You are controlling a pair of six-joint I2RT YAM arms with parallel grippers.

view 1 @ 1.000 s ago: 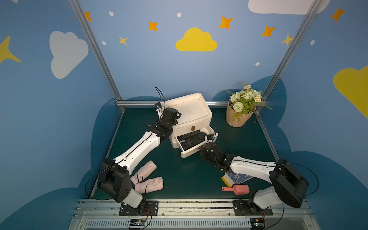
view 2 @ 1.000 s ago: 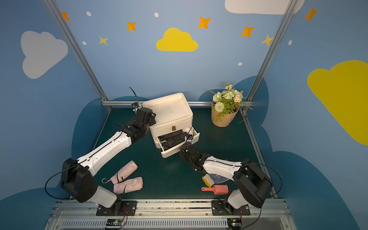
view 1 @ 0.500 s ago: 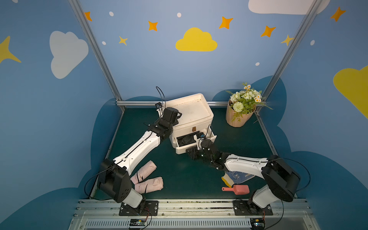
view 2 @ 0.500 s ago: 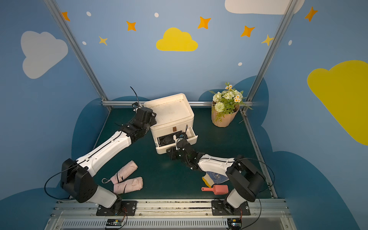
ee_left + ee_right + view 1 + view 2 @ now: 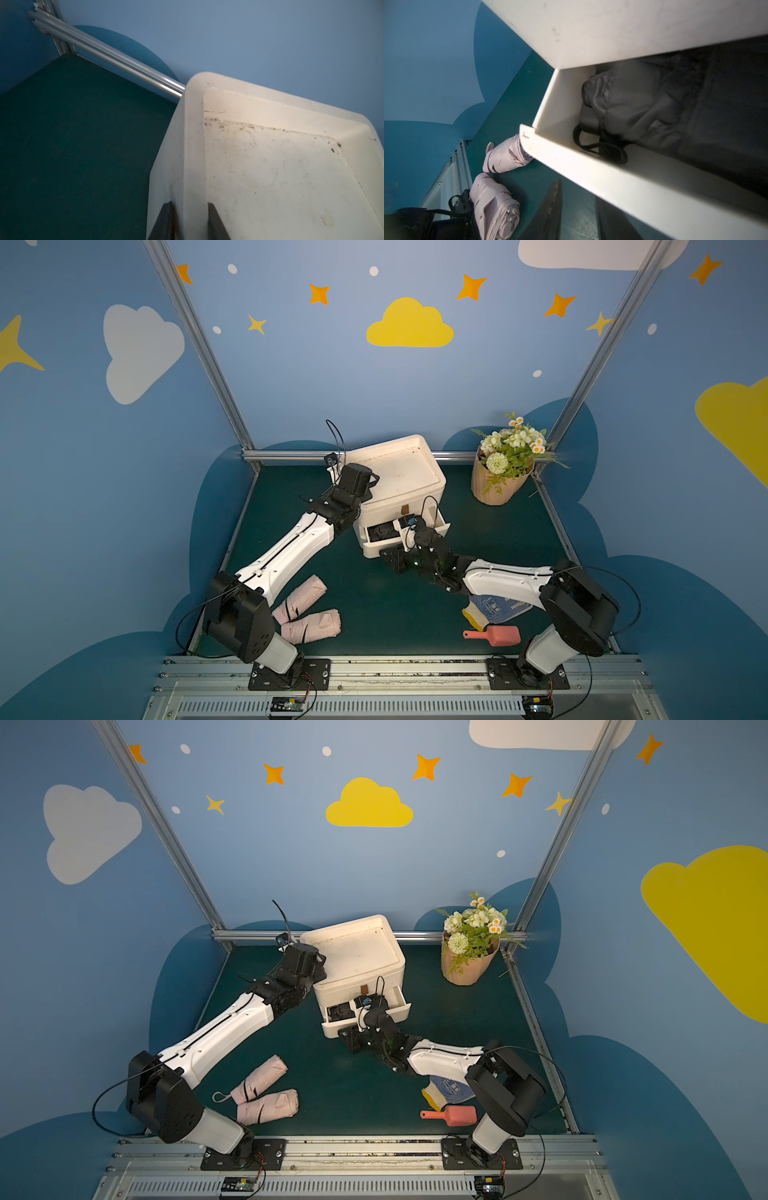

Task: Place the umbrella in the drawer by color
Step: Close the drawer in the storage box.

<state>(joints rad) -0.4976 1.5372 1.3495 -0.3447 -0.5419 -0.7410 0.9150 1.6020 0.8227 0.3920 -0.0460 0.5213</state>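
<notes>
Toward the back of the green surface (image 5: 374,614) stands a white cabinet (image 5: 395,472). Its lower drawer (image 5: 376,549) is partly out, with a black umbrella (image 5: 633,108) lying inside. A pink umbrella (image 5: 301,599) and a second pink umbrella (image 5: 311,624) lie side by side near the left arm's base. A flower pot (image 5: 498,485) sits in the back corner, and a glove (image 5: 494,608) and a pink scoop (image 5: 498,635) lie by the right arm. The left claw (image 5: 190,207) pinches the cabinet's top rim. The right claw (image 5: 578,193) is low, right in front of the drawer, slightly spread and holding nothing; whether it touches the drawer I cannot tell.
</notes>
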